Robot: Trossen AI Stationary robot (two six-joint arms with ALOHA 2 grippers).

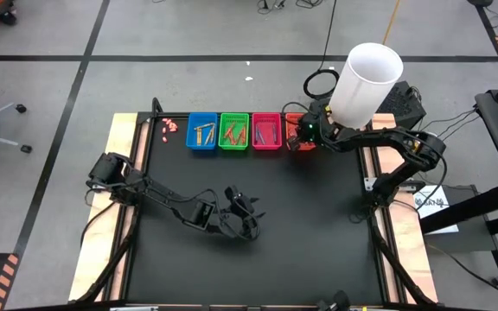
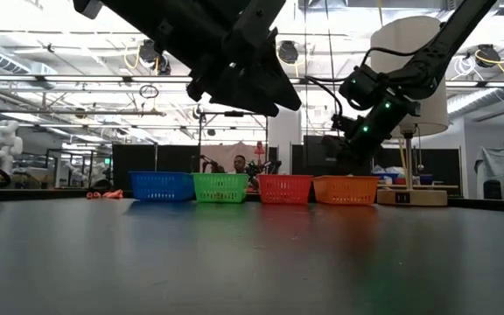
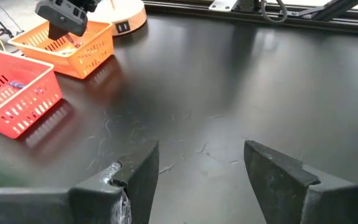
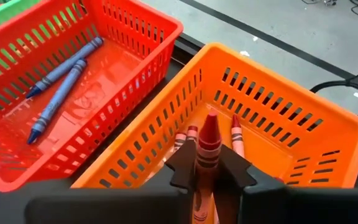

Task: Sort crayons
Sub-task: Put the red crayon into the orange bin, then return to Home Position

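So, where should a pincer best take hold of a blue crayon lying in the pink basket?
Probably at mid-length, across its thin width, coming straight down from above: the blue crayon lies flat on the floor of the pink basket, whose walls block a sideways approach. Its neighbour lies close, so open narrowly.

Grey floor (image 1: pixel 188 34) crossed by dark tape lines fills the upper frame; a white lamp (image 1: pixel 366 82) stands upper right — in the low view, beyond the black table (image 2: pixel 234 254), bright ceiling lights (image 2: pixel 59 35) and pipework.
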